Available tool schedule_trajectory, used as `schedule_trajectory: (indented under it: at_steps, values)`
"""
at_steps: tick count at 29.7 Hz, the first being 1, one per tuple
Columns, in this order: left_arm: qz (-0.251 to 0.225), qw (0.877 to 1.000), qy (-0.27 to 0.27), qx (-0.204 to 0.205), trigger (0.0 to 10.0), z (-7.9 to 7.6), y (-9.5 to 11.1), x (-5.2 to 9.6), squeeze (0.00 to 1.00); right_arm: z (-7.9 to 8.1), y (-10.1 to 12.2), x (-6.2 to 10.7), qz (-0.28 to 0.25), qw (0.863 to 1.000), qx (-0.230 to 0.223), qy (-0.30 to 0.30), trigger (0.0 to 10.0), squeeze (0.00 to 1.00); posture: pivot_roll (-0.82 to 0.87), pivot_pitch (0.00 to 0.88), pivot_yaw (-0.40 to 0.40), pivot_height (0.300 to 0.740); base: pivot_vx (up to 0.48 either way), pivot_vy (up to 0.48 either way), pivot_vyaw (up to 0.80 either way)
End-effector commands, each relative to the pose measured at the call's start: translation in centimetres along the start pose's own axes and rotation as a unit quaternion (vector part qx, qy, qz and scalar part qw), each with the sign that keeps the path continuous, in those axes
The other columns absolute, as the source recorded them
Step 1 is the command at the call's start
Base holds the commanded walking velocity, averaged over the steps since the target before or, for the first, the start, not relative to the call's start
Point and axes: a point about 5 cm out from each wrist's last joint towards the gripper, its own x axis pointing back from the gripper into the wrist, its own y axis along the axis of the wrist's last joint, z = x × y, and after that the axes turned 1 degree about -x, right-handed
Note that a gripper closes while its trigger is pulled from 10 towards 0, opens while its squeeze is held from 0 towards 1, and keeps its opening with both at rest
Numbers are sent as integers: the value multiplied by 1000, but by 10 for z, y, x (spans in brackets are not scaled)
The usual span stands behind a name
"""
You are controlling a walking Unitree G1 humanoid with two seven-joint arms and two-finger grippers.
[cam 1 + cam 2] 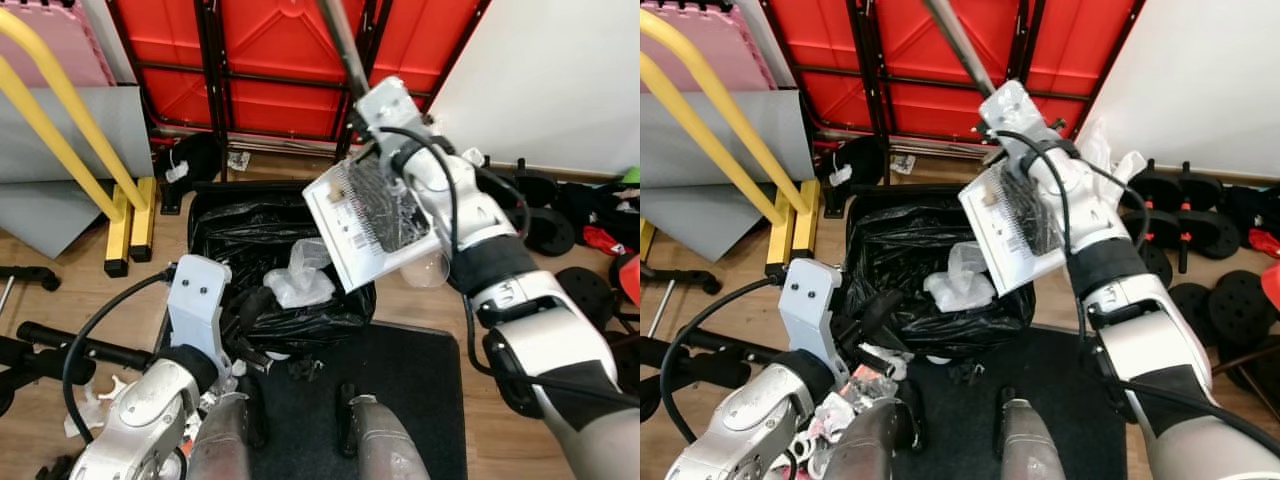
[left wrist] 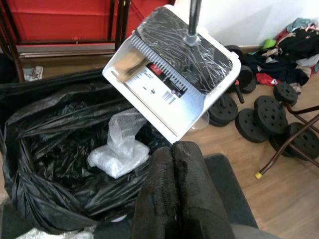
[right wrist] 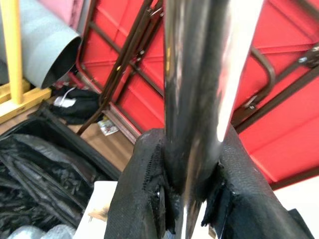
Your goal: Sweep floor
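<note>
A white dustpan [image 1: 375, 225] with a black comb edge and plastic wrap hangs tilted over a bin lined with a black bag [image 1: 235, 225]. My right gripper [image 3: 192, 164] is shut on the dustpan's shiny metal handle [image 3: 199, 74], just above the pan, near the bin's far right corner [image 1: 385, 110]. Crumpled clear plastic [image 2: 119, 154] lies inside the bag. A brown scrap [image 2: 128, 63] rests in the pan. My left gripper [image 2: 173, 164] is shut with nothing in it, low at the bin's near edge.
Red folded table tops [image 1: 270, 50] lean on the wall behind the bin. Yellow rails [image 1: 70, 130] stand at the left. Black weight plates [image 1: 1195, 225] and clothes [image 2: 294, 45] lie at the right. A dark mat [image 1: 420, 390] lies under my feet, with litter [image 1: 840, 410] by the left leg.
</note>
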Motion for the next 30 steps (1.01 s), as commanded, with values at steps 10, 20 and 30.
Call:
schedule_trajectory:
  at_steps: [10, 20, 30]
  values:
    - [17, 1000, -5, 0, 10000, -4, -1, 7, 0, -5, 15, -7, -17, 999, 30, 12, 10000, 0, -72, 411, -127, 740, 0, 0, 0]
    - [19, 1000, 0, -1, 10000, -4, 1, 9, 0, -8, 26, -12, -35, 999, 6, 11, 10000, 0, -69, 419, -130, 740, 0, 0, 0]
    - [22, 1000, 13, 15, 10000, 0, -2, 4, 0, -34, 12, 4, -54, 993, -101, -30, 10000, 0, -74, 374, -127, 740, 0, 0, 0]
